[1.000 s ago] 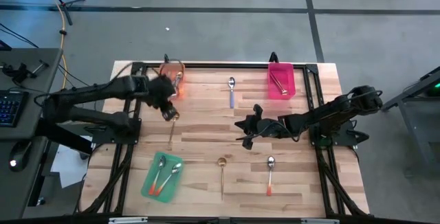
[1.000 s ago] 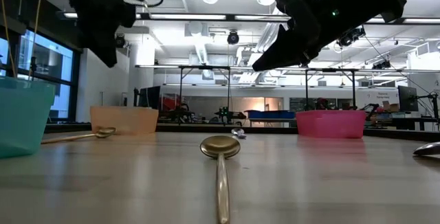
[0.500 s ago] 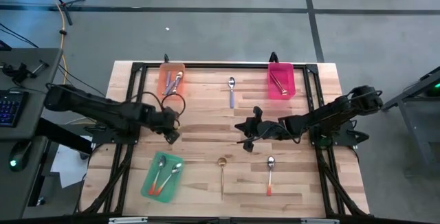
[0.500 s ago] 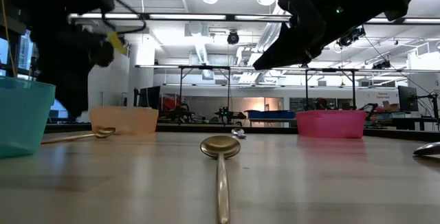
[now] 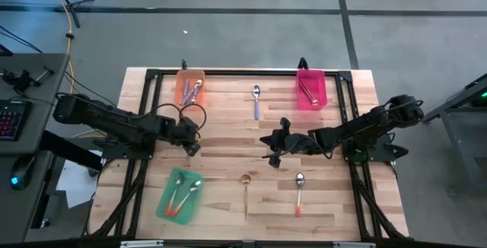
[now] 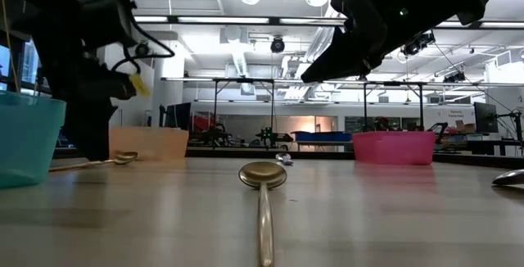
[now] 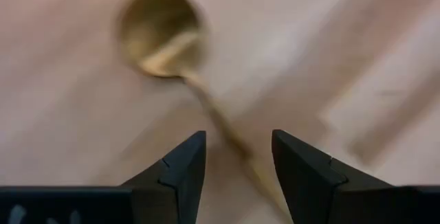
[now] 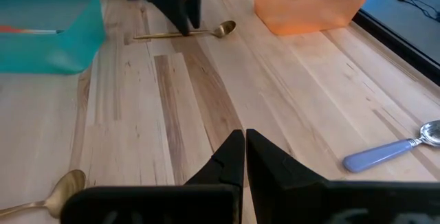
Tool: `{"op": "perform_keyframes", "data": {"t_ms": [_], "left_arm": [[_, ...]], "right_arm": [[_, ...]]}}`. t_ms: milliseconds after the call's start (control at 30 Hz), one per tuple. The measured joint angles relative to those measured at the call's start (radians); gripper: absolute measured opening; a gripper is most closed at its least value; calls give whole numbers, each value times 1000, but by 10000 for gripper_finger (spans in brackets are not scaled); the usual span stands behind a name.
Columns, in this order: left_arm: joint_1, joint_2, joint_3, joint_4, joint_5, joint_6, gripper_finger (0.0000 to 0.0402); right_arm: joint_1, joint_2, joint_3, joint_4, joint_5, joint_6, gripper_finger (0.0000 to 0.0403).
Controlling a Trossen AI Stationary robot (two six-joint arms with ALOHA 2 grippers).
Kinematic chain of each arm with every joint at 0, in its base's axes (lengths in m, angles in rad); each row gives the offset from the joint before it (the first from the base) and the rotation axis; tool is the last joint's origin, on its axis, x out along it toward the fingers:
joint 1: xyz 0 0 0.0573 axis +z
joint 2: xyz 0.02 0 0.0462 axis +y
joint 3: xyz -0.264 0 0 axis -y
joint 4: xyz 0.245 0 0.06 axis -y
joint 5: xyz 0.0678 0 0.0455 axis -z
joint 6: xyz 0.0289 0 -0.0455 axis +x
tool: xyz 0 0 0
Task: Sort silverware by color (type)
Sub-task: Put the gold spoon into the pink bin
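My left gripper (image 7: 237,138) is open and low over a loose all-gold spoon (image 7: 162,35) left of the table's middle. Its fingers stand on either side of the spoon's handle (image 7: 227,131), which lies flat on the wood. The right wrist view shows this gripper (image 8: 180,11) standing over the spoon (image 8: 206,31). My right gripper (image 5: 275,146) is shut and hovers above the table's middle, touching nothing. Three more spoons lie loose: blue-handled (image 5: 256,103), gold (image 5: 246,191), orange-handled (image 5: 299,195).
The orange tray (image 5: 191,87) at the far left holds purple-blue-handled spoons. The pink tray (image 5: 310,88) at the far right holds gold ones. The green tray (image 5: 179,193) at the near left holds orange-red-handled ones. Bare wood lies between them.
My left gripper has moved from near the orange tray toward the table's near edge. It has dropped from well above the table down to the gold spoon, and its arm now lies low.
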Motion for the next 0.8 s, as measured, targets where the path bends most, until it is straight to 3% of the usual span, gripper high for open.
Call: {"op": "perform_keyframes", "data": {"t_ms": [300,433,600,800], "left_arm": [[54,96,6,39,-54,103,149],[53,109,5,52,-49,148,104],[36,84,1,99,-38,220,15],[30,-9,-29,387,53,275,5]], "right_arm": [[0,0,0,-2,0,2,0],[0,0,0,-2,0,3,0],[0,0,0,-6,0,0,0],[0,16,0,0,52,-46,0]]}}
